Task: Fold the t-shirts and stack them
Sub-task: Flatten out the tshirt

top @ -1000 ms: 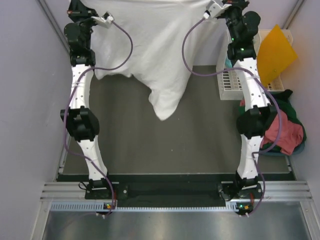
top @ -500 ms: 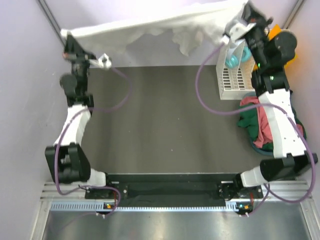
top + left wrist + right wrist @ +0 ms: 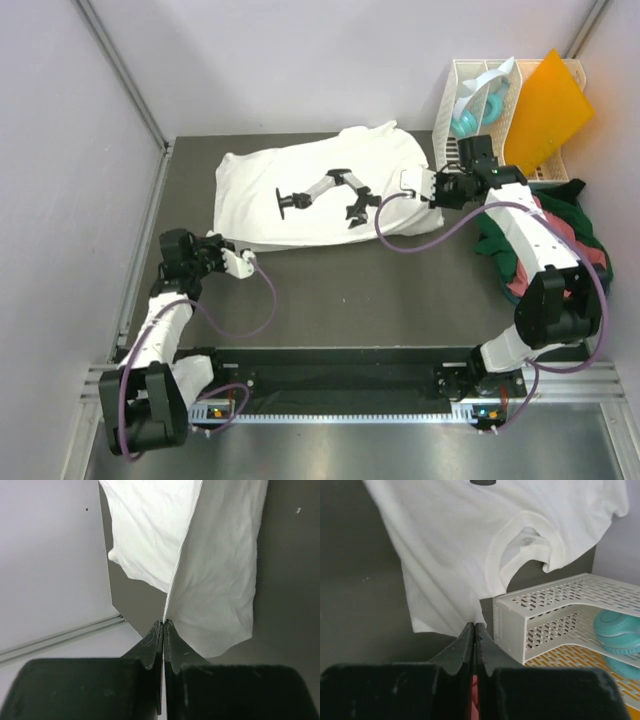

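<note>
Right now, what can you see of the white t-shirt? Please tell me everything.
The white t-shirt is soft, thin-looking cloth with a black print facing up and a ribbed round collar. It lies spread out, slightly wrinkled, across the far part of the dark table. The left gripper pinches its near left edge, where a ridge of cloth stands up. The right gripper pinches its right edge, beside the white rack.

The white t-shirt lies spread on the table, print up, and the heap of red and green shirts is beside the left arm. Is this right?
Not quite: the top view shows the heap of red and green shirts beside the right arm. The white t-shirt does lie spread on the table, print up.
</note>
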`<act>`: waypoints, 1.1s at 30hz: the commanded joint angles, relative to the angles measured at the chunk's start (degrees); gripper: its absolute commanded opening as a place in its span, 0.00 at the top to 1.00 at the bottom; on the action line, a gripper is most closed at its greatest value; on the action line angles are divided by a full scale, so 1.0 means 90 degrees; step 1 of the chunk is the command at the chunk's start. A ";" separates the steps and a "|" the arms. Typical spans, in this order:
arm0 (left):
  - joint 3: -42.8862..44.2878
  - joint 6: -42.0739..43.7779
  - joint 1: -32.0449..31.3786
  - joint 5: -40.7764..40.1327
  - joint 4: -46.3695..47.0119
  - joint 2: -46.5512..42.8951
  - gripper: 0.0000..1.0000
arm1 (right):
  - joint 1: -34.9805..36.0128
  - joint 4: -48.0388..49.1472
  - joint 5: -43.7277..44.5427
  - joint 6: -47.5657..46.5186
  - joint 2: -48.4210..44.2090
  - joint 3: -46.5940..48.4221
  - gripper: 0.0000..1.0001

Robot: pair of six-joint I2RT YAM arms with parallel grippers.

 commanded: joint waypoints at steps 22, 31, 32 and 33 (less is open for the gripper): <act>0.2941 0.1822 0.0099 0.0141 -0.5171 0.0333 0.58 | 0.0077 -0.2138 -0.0066 -0.1287 -0.0140 0.1073 0.44; 0.2784 -0.1485 -0.0037 -0.0567 -0.0896 0.1609 0.85 | 0.0155 -0.0398 -0.0145 0.0879 0.0971 0.1568 0.76; 0.2979 -0.1546 -0.0086 -0.0764 -0.0914 0.1854 0.92 | 0.0175 -0.0388 -0.0144 0.1094 0.1418 0.1774 0.88; 0.3029 -0.1624 -0.0106 -0.0872 -0.0682 0.2282 1.00 | 0.0204 -0.0359 -0.0144 0.1541 0.1655 0.1979 1.00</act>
